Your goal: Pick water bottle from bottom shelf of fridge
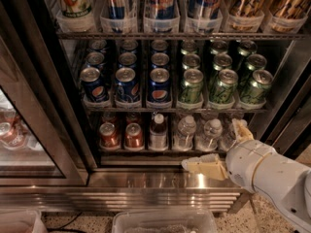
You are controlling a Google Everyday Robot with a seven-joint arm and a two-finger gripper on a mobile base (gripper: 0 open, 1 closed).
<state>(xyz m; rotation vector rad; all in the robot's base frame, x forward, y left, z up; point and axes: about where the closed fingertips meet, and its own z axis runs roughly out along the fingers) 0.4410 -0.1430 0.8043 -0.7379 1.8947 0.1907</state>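
Pepsi logo on blue cans point(127, 84); claw point(222, 148) at bottom shelf point(146, 152).

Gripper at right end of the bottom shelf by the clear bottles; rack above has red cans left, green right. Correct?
No: camera view shows blue cans, not red, left on that rack; green cans right. Cream two-finger gripper is at the wire bottom shelf's right end, by clear white-capped water bottles.
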